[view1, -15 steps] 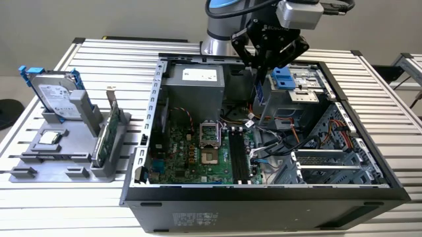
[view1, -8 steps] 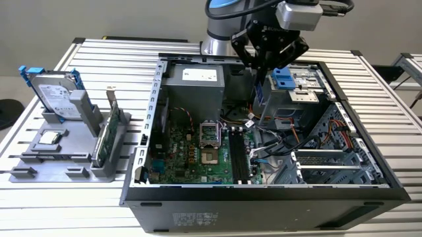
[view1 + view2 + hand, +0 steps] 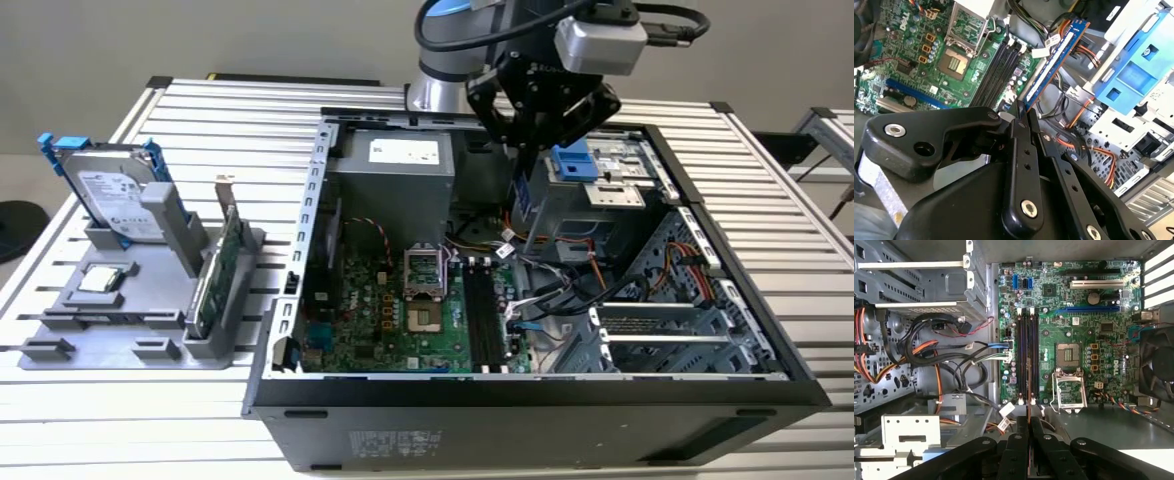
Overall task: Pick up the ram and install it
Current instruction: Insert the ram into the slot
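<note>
the gripper is clamped shut on the middle of the ram, which hangs above the memory slots. light, stiff, fragile, i judge: best pinched near its middle, off the contacts.

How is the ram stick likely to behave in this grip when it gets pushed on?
Probably stiff: the ram juts straight from the gripper without sagging. Likely light, being a thin flat board. Clamped near its middle only, it may pivot between the fingers if pressed off-centre, and its bare chips look fragile.
</note>
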{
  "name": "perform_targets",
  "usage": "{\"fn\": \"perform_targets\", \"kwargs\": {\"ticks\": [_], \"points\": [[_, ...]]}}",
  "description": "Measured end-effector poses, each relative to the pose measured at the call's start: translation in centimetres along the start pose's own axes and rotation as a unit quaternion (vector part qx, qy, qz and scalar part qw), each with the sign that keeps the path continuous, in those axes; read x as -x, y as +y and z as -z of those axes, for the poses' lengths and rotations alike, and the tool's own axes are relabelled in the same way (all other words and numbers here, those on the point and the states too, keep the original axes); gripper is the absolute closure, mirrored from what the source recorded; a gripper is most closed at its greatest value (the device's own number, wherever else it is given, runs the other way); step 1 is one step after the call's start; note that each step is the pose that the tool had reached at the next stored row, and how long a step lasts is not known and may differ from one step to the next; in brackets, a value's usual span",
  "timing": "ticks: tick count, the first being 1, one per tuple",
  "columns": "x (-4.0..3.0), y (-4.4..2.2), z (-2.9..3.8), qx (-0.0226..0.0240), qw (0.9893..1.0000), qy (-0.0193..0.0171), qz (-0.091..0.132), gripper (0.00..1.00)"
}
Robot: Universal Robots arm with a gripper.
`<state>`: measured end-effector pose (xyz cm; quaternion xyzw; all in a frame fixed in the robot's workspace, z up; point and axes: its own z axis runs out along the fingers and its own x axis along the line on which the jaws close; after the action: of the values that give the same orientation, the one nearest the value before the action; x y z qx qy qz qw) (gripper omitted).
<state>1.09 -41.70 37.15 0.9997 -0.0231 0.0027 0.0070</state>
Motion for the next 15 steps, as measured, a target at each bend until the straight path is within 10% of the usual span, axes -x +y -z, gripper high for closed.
{"fn": "perform_targets", "kwargs": {"ticks": [15], "points": [[0.0, 0.11, -1.16, 0.0001, 1.0, 0.0, 0.0, 1.0]]}}
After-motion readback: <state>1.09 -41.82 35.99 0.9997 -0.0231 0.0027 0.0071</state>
